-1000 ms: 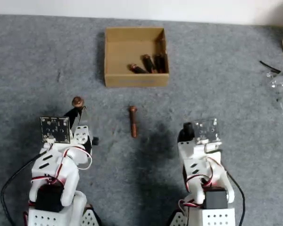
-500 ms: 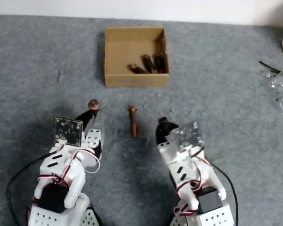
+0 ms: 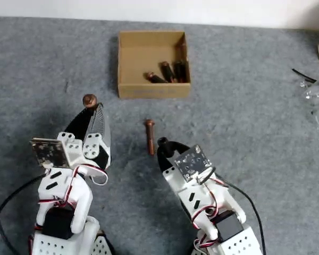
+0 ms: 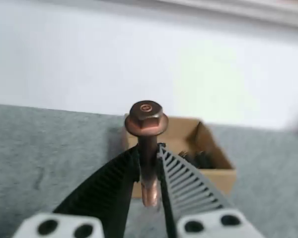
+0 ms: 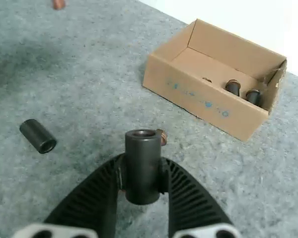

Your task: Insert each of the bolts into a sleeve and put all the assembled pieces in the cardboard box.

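My left gripper [image 3: 90,110] is shut on a copper bolt [image 3: 89,100], held head-up above the carpet, left of and nearer than the cardboard box [image 3: 127,58]. In the left wrist view the bolt [image 4: 147,130] stands upright between the fingers of the gripper [image 4: 148,151]. My right gripper [image 3: 164,146] is shut on a black sleeve [image 5: 142,163], held upright with its bore open on top. A second bolt [image 3: 149,136] lies loose on the carpet just beyond that sleeve. Another black sleeve [image 5: 37,136] lies on its side. The box [image 5: 198,101] holds assembled pieces [image 3: 169,71].
Grey carpet covers the table. Clear plastic and a black wire [image 3: 311,85] lie at the far right edge. Open carpet lies between the box and both grippers.
My right arm has swung left with its sleeve, up to the loose bolt. My left arm swung right, then back left and up, still holding its bolt.
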Tool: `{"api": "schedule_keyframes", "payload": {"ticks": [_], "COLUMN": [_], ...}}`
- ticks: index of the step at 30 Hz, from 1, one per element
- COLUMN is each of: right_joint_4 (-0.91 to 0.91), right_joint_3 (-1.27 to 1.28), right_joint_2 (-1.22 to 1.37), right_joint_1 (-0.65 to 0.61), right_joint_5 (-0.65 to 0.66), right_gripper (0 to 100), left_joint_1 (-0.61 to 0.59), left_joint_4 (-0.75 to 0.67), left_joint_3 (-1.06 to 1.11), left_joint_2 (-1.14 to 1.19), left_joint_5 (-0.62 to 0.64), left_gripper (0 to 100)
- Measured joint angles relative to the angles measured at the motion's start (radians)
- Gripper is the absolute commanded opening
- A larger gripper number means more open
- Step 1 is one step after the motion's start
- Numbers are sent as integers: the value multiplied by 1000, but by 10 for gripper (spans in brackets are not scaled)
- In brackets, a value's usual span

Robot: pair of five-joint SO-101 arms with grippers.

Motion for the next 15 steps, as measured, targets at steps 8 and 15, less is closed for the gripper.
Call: {"api": "schedule_keyframes", "payload": {"ticks": [8, 15], "right_joint_4": [-57, -175], "right_joint_3": [38, 38], "right_joint_2": [-2, -2], "right_joint_1": [-44, -54], "right_joint_5": [6, 6], "right_gripper": [4, 4], "left_joint_1": [212, 275], "left_joint_4": [-26, -149], "left_joint_3": [68, 160], "left_joint_2": [2, 2], "left_joint_5": [63, 86], "left_gripper": [7, 7]}}
